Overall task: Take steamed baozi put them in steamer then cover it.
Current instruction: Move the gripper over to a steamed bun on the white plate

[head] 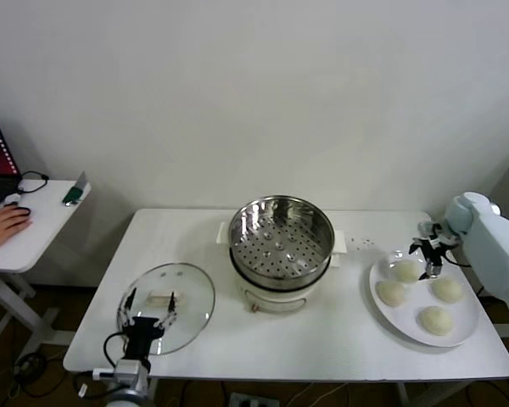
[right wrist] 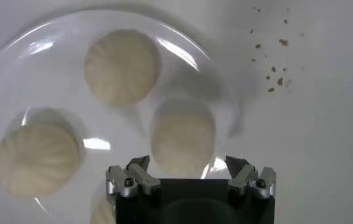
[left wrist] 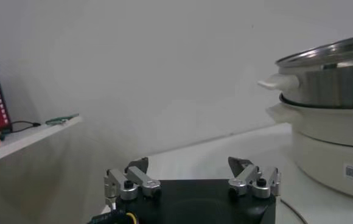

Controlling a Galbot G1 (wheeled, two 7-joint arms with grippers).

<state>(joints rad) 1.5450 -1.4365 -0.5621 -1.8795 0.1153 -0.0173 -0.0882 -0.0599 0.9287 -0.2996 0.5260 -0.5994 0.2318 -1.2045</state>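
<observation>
Several cream-white baozi lie on a white plate (head: pixel 467 332) at the table's right; the nearest to my right gripper is the far-left one (head: pixel 405 270). My right gripper (head: pixel 430 257) hovers open just above that bun, which shows between the jaws in the right wrist view (right wrist: pixel 182 135). Three more buns (right wrist: pixel 122 67) (right wrist: pixel 35 159) lie farther on the plate (right wrist: pixel 36 73). The steel steamer (head: pixel 280 240), its perforated tray empty, stands at the table's middle on a white base. My left gripper (head: pixel 148 309) is open and empty, low at the front left above the glass lid (head: pixel 191 292).
The steamer's side (left wrist: pixel 328 85) rises to the right of my left gripper (left wrist: pixel 188 164). A side desk (head: pixel 30 225) at the far left carries a person's hand on a mouse and a laptop. Brown crumbs (right wrist: pixel 272 70) dot the table beside the plate.
</observation>
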